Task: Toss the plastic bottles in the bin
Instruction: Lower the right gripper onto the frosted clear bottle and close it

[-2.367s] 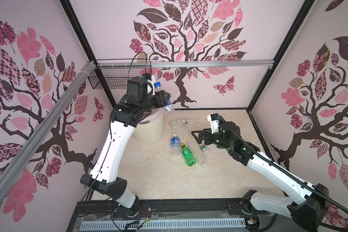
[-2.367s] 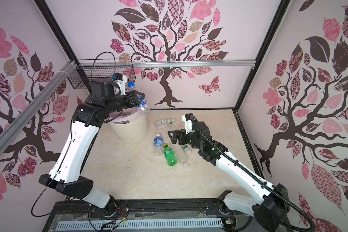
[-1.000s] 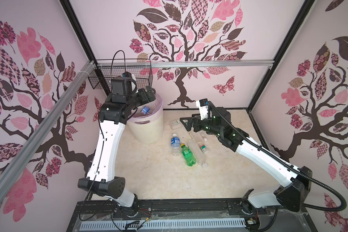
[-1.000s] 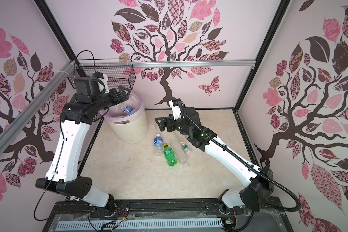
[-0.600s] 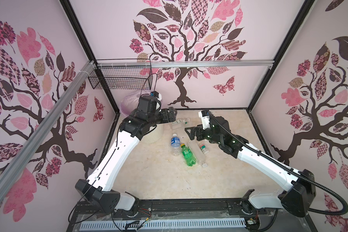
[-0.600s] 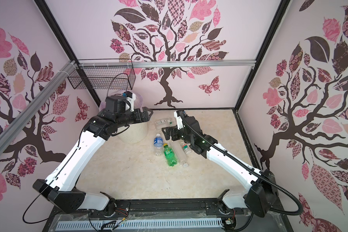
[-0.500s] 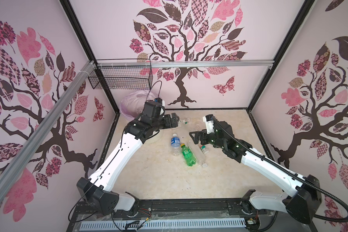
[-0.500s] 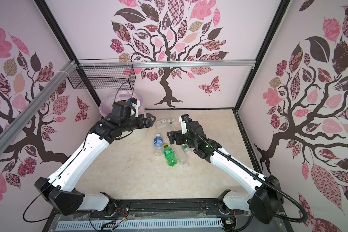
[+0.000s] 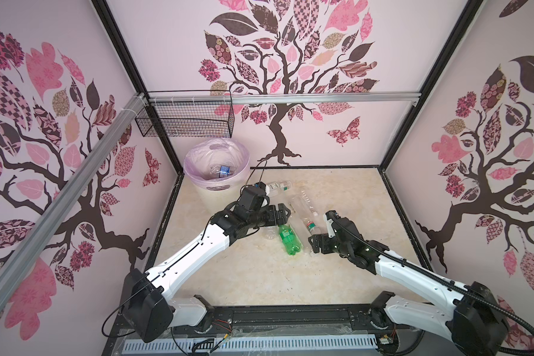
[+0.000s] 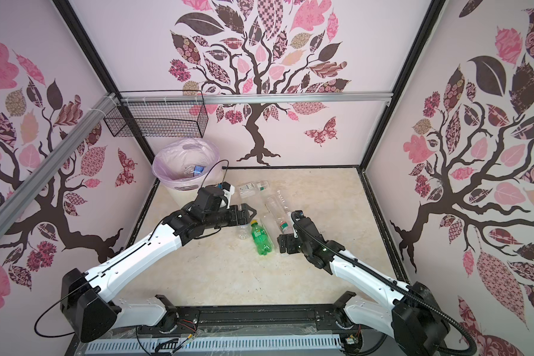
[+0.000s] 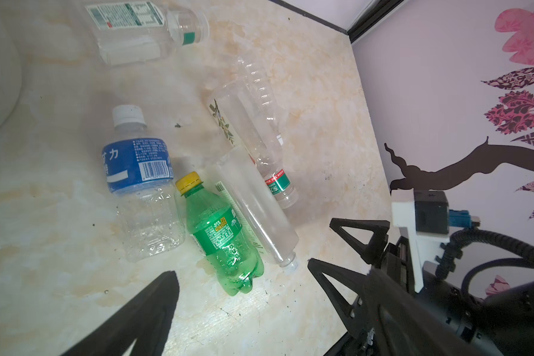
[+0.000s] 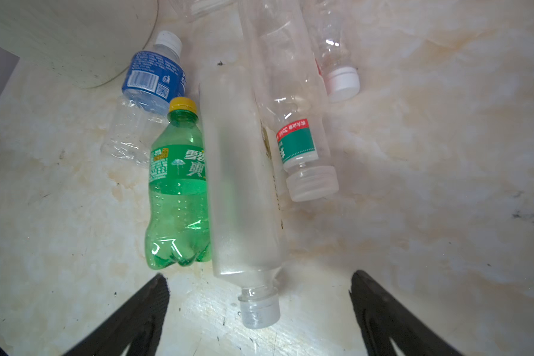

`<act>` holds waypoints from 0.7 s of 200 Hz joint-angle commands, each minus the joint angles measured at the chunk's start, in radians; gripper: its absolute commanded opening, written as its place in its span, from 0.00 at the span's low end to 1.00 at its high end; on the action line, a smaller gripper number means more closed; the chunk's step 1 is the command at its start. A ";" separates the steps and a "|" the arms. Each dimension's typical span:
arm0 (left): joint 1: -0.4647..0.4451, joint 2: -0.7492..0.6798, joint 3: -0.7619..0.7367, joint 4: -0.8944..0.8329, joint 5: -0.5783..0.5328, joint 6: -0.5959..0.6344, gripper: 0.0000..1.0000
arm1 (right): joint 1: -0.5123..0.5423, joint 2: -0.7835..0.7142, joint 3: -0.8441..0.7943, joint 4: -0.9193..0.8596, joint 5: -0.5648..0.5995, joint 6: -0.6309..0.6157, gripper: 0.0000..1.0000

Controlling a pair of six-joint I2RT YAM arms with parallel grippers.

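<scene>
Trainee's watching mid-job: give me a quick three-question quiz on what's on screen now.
1. True or false: the left gripper holds a bottle.
2. The cap of the green bottle is: A red, B yellow, C white.
3. Which bottle's cap lies nearest the right gripper?
Key: 1 false, it is open and empty. 2 B. 3 the frosted bottle.

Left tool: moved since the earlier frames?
Yes. The left tool was above the bin; in a top view it is now right of the bin, low by the green bottle.
</scene>
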 commanded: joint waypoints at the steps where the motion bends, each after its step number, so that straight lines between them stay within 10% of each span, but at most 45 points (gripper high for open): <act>1: -0.001 -0.043 -0.055 0.086 0.015 -0.046 0.98 | -0.003 0.055 0.001 0.045 0.011 0.002 0.92; 140: 0.001 -0.034 -0.157 0.117 0.001 -0.071 0.98 | 0.020 0.300 0.072 0.141 -0.055 0.011 0.80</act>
